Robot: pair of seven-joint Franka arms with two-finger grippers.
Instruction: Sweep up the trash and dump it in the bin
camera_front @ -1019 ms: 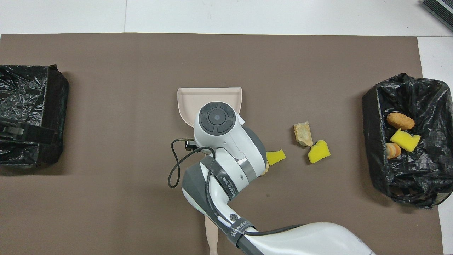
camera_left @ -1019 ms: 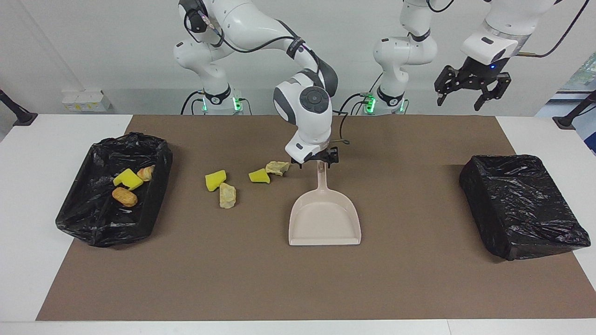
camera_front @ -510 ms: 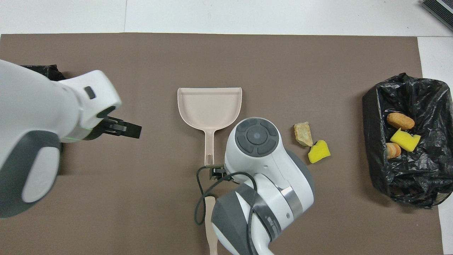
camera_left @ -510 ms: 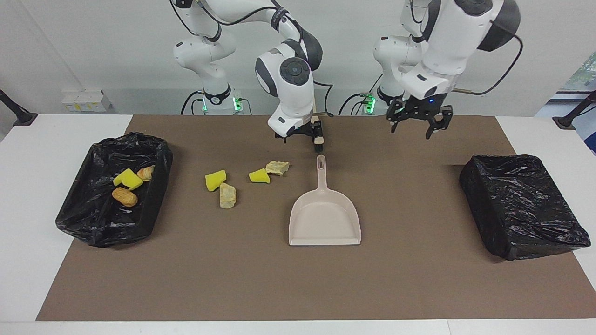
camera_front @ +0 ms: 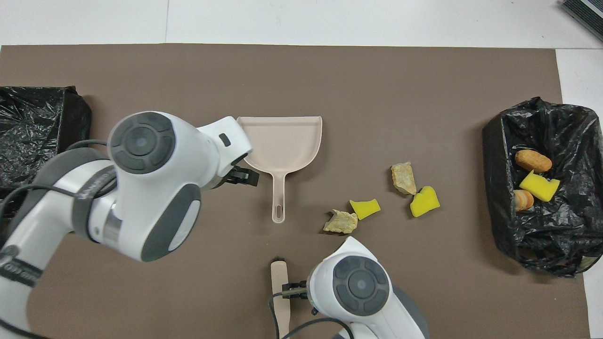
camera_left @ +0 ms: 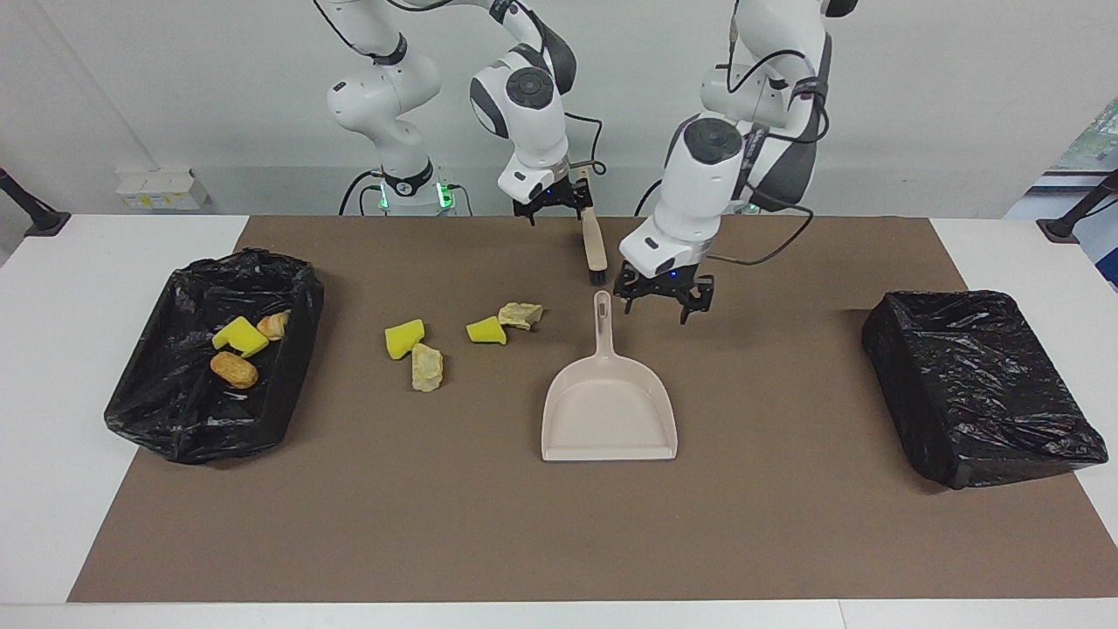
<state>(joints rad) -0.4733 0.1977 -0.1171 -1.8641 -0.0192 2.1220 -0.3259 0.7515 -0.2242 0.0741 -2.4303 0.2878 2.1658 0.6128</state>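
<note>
Fingers spread wide, the left gripper [camera_left: 657, 306] hangs low at the centre of the facing view, just beside the scoop end of the dustpan's handle without touching it, its white wrist tilted down from the arm folded above. The right gripper [camera_left: 550, 208], in the upper centre of that view, points down with its fingers apart next to the top of the brush [camera_left: 595, 249]; whether they touch it cannot be told. This brush has a pale handle and a dark bristle tip and lies on the flat brown mat [camera_left: 786, 524] that covers the white bench [camera_left: 52, 349]. The dustpan [camera_left: 609, 411], smooth beige plastic with a flared scoop and a thin handle, lies flat at mid-frame, its mouth toward the lower edge. Part of the trash [camera_left: 427, 367] sits loose on the mat left of centre in the facing view: two bright yellow sponge wedges [camera_left: 404, 338] and two pale, crumbly beige chunks [camera_left: 521, 314], in two touching pairs. The rest lies in the bin [camera_left: 175, 419] at that view's left, a shallow tray lined with crinkled glossy black plastic: one yellow wedge [camera_left: 239, 335] and two golden-brown bread-like lumps [camera_left: 234, 369]. A second black-wrapped box [camera_left: 978, 384] stands at the right edge.
</note>
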